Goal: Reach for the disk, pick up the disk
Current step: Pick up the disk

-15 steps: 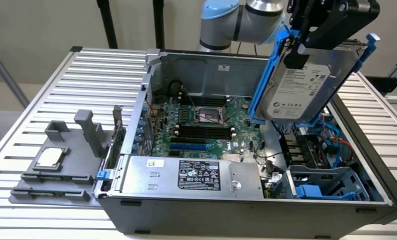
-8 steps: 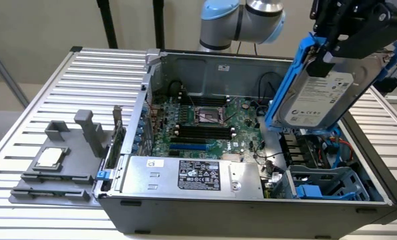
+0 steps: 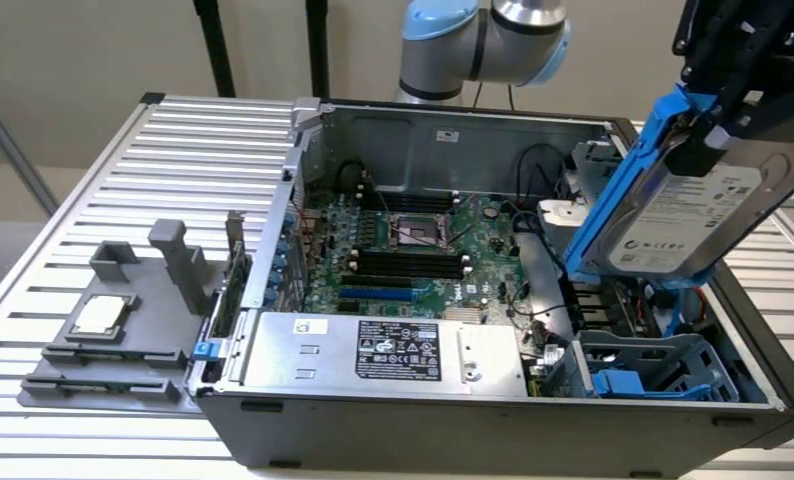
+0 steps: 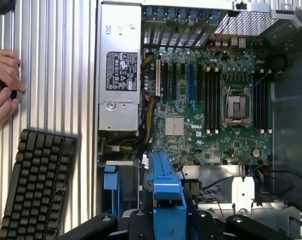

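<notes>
Gripper [image 3: 717,125] is sitting at the upper right of the exterior frame, black fingers part-closed and clamping the disk [image 3: 684,205] by its upper end. The disk is hanging clear above the open computer case [image 3: 504,420], tilted, white label facing the camera, blue caddy frame running down the edge nearer the exterior view's left. Its lower end is hovering over the drive-bay corner of the case, not touching the blue drive cage [image 3: 664,365] below it at the lower right of the frame. The arm's grey-and-blue joints [image 3: 484,40] are showing at top centre behind the case's rear wall, so the arm is reaching over from the back and coming down on the right side of the frame. In the wrist view the blue caddy [image 4: 166,192] is sticking out between the black gripper body at the bottom centre of the frame, with the camera looking straight down on the motherboard [image 4: 211,110] and the silver power supply [image 4: 119,70] with its black label. At the left edge of the wrist frame a person's hands [image 4: 3,90] are resting on the slatted table [image 4: 56,60], and a black keyboard [image 4: 36,185] is lying at the lower left. In the exterior view a grey fixture [image 3: 117,320] carrying a small silver chip [image 3: 100,313] is sitting at the left, well apart from the gripper.
</notes>
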